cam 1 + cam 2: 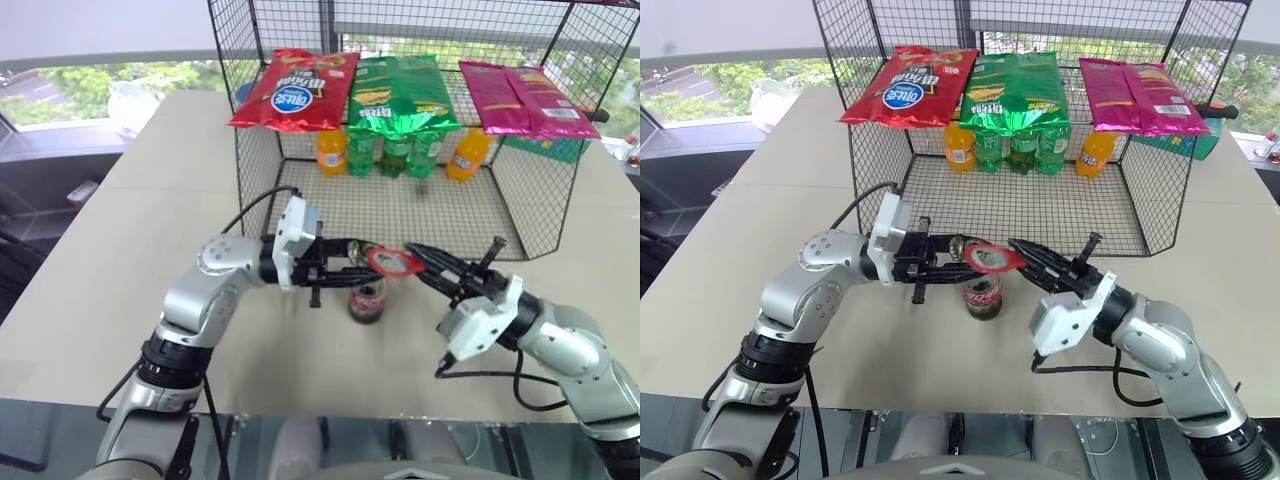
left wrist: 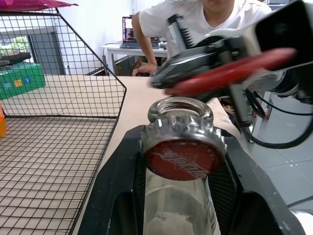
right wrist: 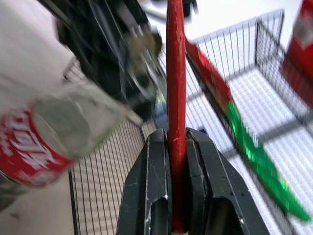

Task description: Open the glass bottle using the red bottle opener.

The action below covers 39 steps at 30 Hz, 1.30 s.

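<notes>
The glass bottle (image 1: 366, 302) stands on the table in front of the wire rack, with dark liquid low inside and a red label. My left gripper (image 1: 352, 264) reaches in from the left and is shut on its neck. In the left wrist view the bottle's mouth (image 2: 180, 110) is bare. A red crimped cap (image 2: 184, 158) leans tilted against the neck just under it, between my fingers (image 2: 115, 191). The red bottle opener (image 1: 394, 262) hovers over the bottle top, ring head first. My right gripper (image 3: 177, 139) is shut on its slim handle (image 3: 176, 88), coming from the right.
A black wire rack (image 1: 520, 215) stands behind the bottle. Red (image 1: 295, 90), green and pink snack bags lie on top. Orange soda (image 1: 331, 150) and green bottles (image 1: 396, 152) stand inside. A person in a white shirt (image 2: 195, 19) sits beyond the table. The table's front edge is close.
</notes>
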Each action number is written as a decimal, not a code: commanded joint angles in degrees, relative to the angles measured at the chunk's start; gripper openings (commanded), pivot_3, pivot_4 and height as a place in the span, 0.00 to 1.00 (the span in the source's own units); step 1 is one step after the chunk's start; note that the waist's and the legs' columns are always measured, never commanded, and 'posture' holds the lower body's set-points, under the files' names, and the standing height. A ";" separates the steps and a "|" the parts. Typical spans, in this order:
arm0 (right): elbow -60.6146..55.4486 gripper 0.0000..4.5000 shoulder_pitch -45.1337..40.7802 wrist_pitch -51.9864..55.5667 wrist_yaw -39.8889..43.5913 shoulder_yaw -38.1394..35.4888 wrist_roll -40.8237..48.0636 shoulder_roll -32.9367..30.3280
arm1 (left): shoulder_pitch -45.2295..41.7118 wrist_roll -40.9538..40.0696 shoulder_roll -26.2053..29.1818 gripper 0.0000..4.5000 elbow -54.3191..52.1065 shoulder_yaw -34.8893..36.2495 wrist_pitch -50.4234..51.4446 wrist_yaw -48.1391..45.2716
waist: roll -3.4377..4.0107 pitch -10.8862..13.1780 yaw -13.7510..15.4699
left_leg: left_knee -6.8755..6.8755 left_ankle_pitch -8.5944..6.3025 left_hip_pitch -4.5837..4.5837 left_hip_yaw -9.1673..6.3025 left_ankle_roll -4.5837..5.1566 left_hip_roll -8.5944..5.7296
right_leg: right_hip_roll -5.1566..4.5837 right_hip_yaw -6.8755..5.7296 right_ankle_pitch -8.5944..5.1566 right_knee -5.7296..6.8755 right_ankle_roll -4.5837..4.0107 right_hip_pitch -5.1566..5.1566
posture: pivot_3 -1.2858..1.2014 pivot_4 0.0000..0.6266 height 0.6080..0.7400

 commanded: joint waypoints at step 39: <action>0.01 1.00 3.25 66.80 -10.11 -12.71 30.07 11.11 | 0.62 -0.45 -1.44 0.98 -0.64 1.18 -0.02 1.75 | 0.00 0.15 0.02 | 0.25 0.00 -1.01 -0.15 0.00 -0.03 | -0.02 -0.10 0.10 0.06 0.12 -0.80 | 0.52 0.24 1.00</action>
